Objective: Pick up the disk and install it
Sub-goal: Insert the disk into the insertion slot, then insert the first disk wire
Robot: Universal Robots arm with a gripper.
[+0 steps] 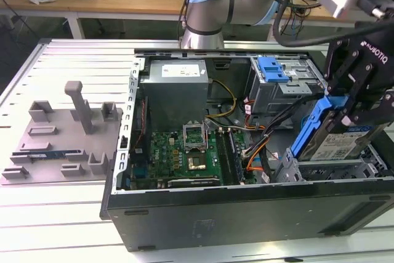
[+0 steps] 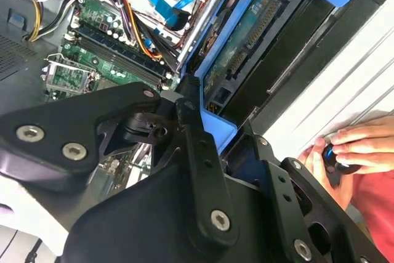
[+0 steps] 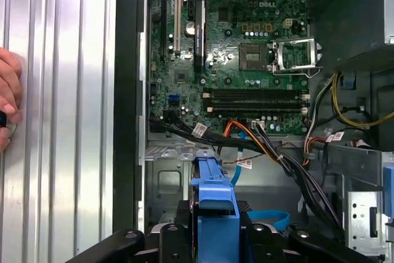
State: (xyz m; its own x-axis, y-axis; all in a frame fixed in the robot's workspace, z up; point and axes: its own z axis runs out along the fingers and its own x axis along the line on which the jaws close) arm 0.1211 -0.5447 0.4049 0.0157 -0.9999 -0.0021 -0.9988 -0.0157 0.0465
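1. Exterior view: black gripper at the exterior view's right end of the open computer case. Its fingers are closed on the disk.
2. Disk: silver, label facing sideways, blue rails along its edges. It is held tilted, one end raised, over the drive cage at the case's right end. Whether it touches the cage cannot be told.
3. First wrist view: the disk's blue rail edge sits between the two fingers.
4. Second wrist view: the disk's green circuit-board side, with one finger against the blue rail.
5. Motherboard: green, flat on the case floor, with bundled cables between it and the cage.
6. Power supply: grey box at the case's far side; a blue latch lies to its right in the exterior view.
7. Grey tray: on the ribbed tabletop, at the exterior view's left, apart from the case.
8. Hand: resting on the tabletop beside the case, around a small dark object.
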